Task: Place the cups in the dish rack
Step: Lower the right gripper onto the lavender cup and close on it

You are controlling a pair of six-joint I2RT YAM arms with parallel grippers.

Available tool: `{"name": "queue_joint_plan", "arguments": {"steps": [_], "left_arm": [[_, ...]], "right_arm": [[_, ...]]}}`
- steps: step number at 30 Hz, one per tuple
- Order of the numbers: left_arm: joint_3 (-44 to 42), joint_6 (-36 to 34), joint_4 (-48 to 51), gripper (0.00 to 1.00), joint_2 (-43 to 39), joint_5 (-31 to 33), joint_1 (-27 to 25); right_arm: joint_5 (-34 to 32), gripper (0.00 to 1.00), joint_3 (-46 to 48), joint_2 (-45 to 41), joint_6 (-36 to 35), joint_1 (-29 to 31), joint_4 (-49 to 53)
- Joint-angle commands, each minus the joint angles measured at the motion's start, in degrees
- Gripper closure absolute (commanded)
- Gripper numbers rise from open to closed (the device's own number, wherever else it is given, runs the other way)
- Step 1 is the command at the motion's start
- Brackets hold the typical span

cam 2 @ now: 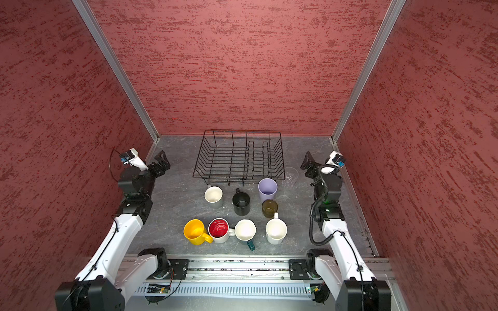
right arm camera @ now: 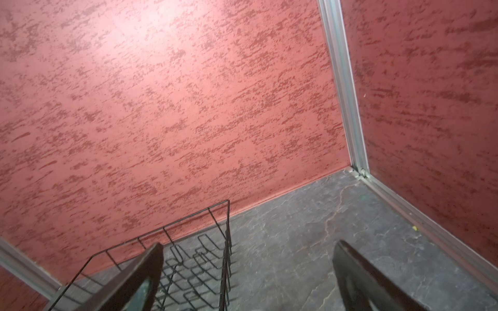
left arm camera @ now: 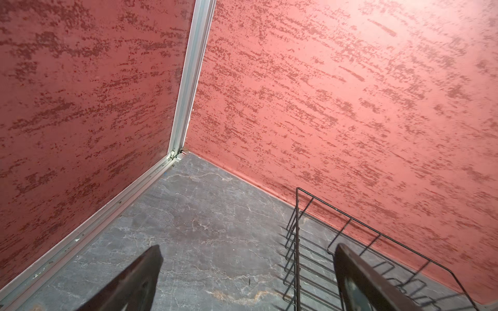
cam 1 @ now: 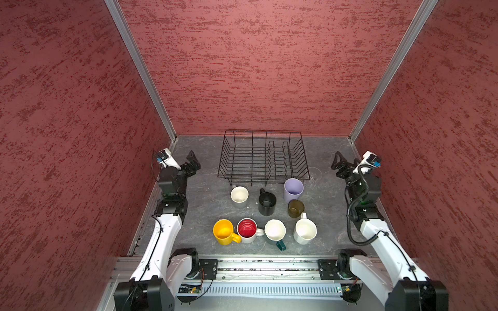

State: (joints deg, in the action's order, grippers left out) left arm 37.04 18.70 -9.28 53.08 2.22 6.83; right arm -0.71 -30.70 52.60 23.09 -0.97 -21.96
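While both arms wait at the sides of the table [cam 1: 204, 194], no cup has yet been lifted, so the task is judged to be at its opening step, the choice and approach of a first cup. One dish rack [cam 1: 262, 156] stands empty at the back of the table, close to the rear wall. The left hand [cam 1: 194, 159] hovers off the rack's left end with its jaws spread wide and nothing between them (its wrist view shows only table and part of the rack there). The right hand [cam 1: 336, 161] mirrors it off the right end, likewise spread and empty. The cups number nine, all upright on the table in front of the rack. Four form the near row: yellow mug [cam 1: 223, 231], white mug with red inside [cam 1: 247, 230], dark teal mug [cam 1: 275, 231] and white faceted mug [cam 1: 304, 231]. Four stand nearer the rack: grey mug [cam 1: 239, 195], black mug [cam 1: 267, 203], lavender tumbler [cam 1: 293, 189] and amber glass [cam 1: 296, 208]. One clear glass [cam 2: 290, 176], faint in both top views, sits just beside the rack's right front corner. The next move probably calls for one hand to swing inward and descend over a cup, with the jaws straddling one wall. Because the cups stand close together, an outer one looks the easier start.
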Motion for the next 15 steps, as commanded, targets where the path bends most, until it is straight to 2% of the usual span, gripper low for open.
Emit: {"name": "queue_joint_plan", "arguments": {"steps": [1,5,8,11,15], "left_arm": [[4.56,-0.1,8.26,0.0,1.92,-8.31,0.99],[10.29,-3.76,9.68,0.0,6.16,-11.62,1.15],[14.01,-4.94,10.59,0.0,9.34,-14.4,1.18],[15.66,-4.17,11.22,0.0,10.89,-16.11,1.3],[14.41,-1.97,8.93,0.0,10.02,-19.4,2.19]], "right_arm": [[8.47,0.1,-7.49,2.47,1.52,-0.19,13.76],[12.74,0.19,-20.47,7.6,0.07,0.15,32.89],[13.53,0.23,-26.93,10.5,-1.34,1.64,45.36],[13.26,0.27,-30.59,12.62,-2.29,5.34,54.76],[9.68,0.31,-33.8,15.15,-2.16,13.08,64.49]]}}
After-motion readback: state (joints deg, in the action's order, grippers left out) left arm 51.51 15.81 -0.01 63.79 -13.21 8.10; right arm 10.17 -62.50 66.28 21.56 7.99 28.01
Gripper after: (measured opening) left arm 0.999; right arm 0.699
